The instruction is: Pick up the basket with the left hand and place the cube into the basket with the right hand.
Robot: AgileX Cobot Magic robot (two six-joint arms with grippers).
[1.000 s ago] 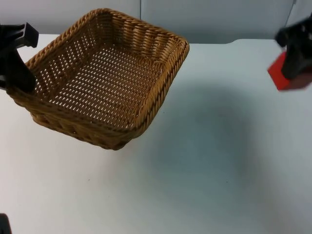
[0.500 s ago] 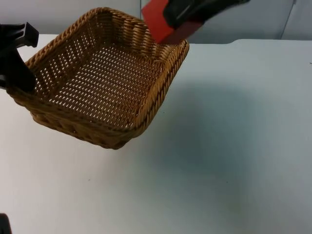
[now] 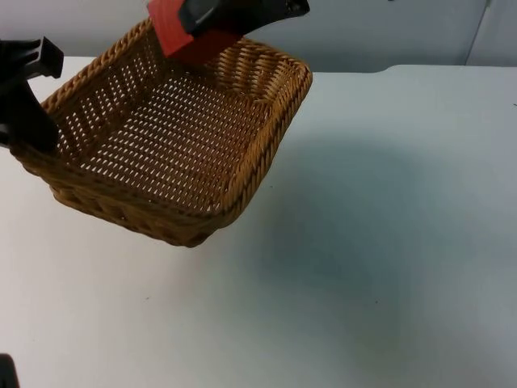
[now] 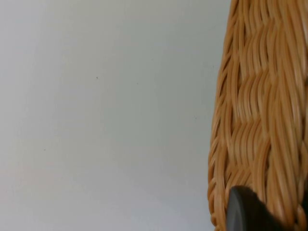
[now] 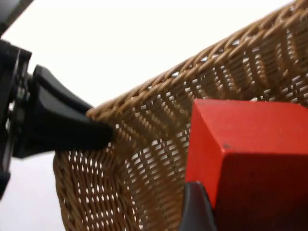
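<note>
A brown wicker basket [image 3: 174,133] hangs tilted above the white table, held at its left rim by my left gripper [image 3: 28,129], which is shut on that rim. The basket's woven outer wall [image 4: 260,120] runs past the left fingertip. My right gripper [image 3: 206,20] is shut on a red cube [image 3: 184,36] and holds it over the basket's far side, above the inside. In the right wrist view the red cube [image 5: 250,159] sits between the fingers, with the basket's rim [image 5: 159,91] and the left gripper [image 5: 94,132] beyond it.
The white table top [image 3: 380,242] spreads out right of and in front of the basket. The grey partition wall [image 3: 388,32] closes off the far edge.
My right gripper has carried the red cube leftward from the table's right side to above the basket's far part. The basket and left gripper have stayed put.
</note>
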